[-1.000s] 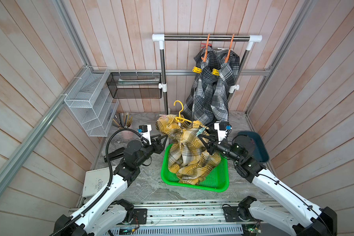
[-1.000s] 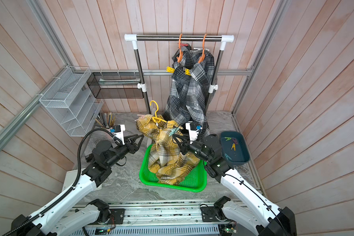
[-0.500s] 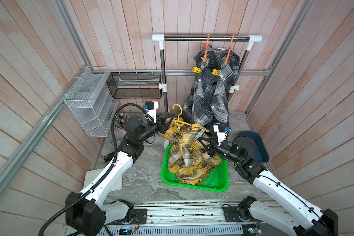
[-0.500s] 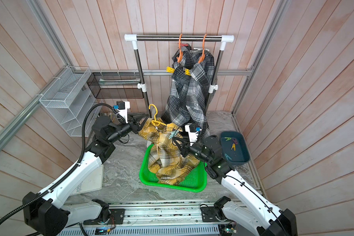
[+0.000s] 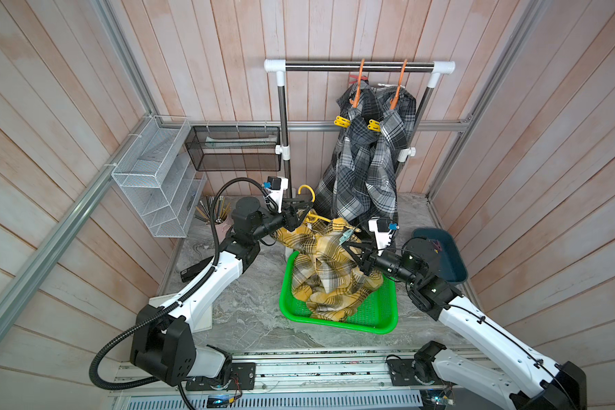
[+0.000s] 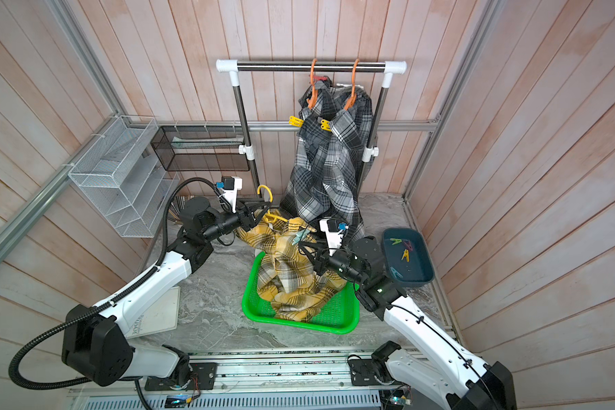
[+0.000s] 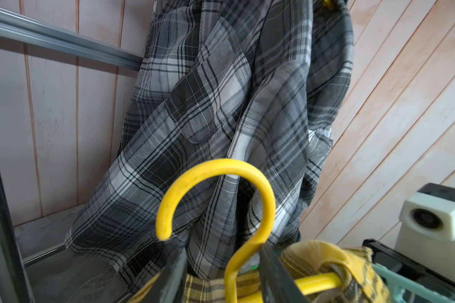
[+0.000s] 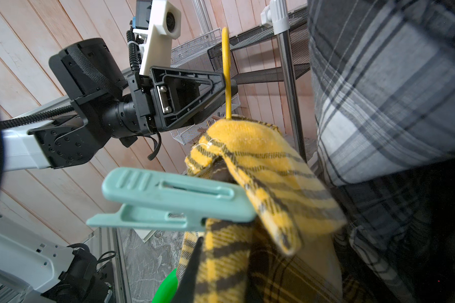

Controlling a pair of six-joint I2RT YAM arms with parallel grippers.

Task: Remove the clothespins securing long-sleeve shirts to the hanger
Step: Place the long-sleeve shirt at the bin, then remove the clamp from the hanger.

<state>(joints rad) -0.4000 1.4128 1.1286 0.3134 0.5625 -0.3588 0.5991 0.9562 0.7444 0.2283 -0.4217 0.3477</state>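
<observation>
A yellow plaid shirt [image 5: 327,269] on a yellow hanger [image 5: 306,190] droops into the green basket [image 5: 334,321]. A pale teal clothespin [image 8: 168,199] clips its shoulder fabric to the hanger; it also shows in both top views [image 5: 347,234] [image 6: 300,236]. My left gripper [image 7: 222,259] stands open around the hanger's neck [image 7: 237,262], which lies against one finger. My right gripper [image 5: 352,248] is shut on the yellow shirt just below the teal clothespin; one finger [image 8: 192,265] shows. Two grey plaid shirts [image 5: 366,170] hang on orange hangers [image 5: 359,85], with yellow clothespins [image 5: 341,121] [image 5: 374,125] on them.
A dark teal tray [image 6: 428,277] holding several loose clothespins sits to the right of my right arm. The clothes rail [image 5: 359,65] stands at the back. A white wire shelf [image 5: 157,177], a black mesh basket [image 5: 235,147] and a pencil cup [image 5: 217,220] line the left.
My left arm has risen from beside the basket to the hanger's neck, and the shirt's top sits slightly lower. The right gripper has kept its place and grip.
</observation>
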